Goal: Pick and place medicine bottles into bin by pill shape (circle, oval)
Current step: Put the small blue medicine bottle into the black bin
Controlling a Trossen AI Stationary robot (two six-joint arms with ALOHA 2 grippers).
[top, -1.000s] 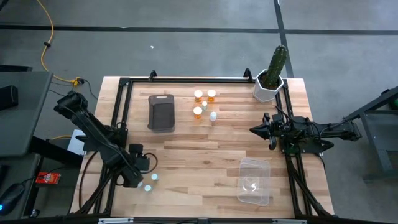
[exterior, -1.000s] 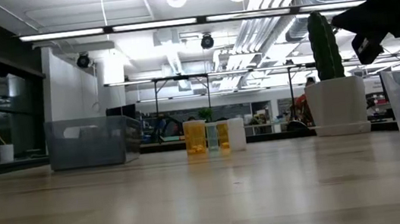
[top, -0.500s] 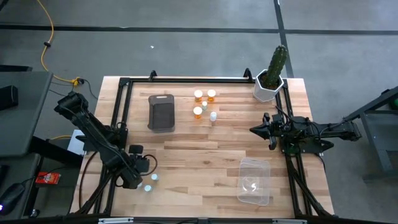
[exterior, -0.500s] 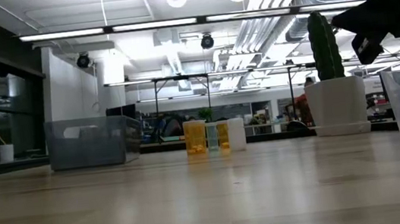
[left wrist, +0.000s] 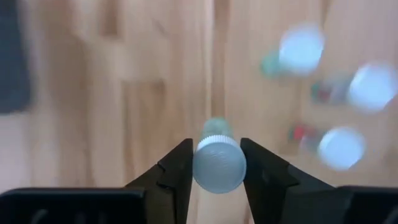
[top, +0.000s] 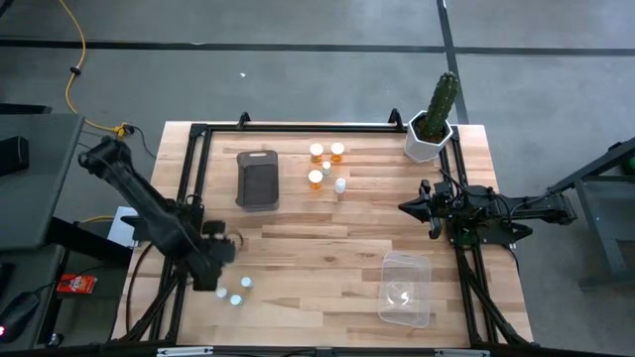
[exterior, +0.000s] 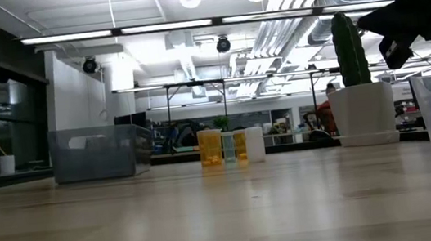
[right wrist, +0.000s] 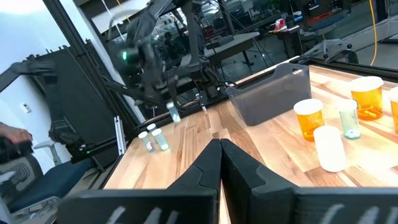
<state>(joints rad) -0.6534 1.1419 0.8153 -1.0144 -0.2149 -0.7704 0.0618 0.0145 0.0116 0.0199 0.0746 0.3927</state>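
Observation:
My left gripper hangs over the table's near left part, shut on a pale medicine bottle with a light teal cap. It also shows in the right wrist view. Three more pale bottles stand on their bases just nearer than it. Three orange bottles and two pale ones stand at the far middle. My right gripper waits shut and empty at the right. My left gripper pinches the bottle's cap by its two opposite sides between the two fingers. The fingers come from above, pointing down. The bottle hangs upright below them, its body toward the table, lifted clear of the wood.
A dark grey bin stands at the far left of the middle. A clear bin stands at the near right. A cactus in a white pot stands at the far right corner. A black frame edges the table.
My left gripper has gone up and a little toward the table's far edge with the pale bottle, which is now lifted clear. A third bottle on the table that the gripper covered now shows. My right arm has kept still.

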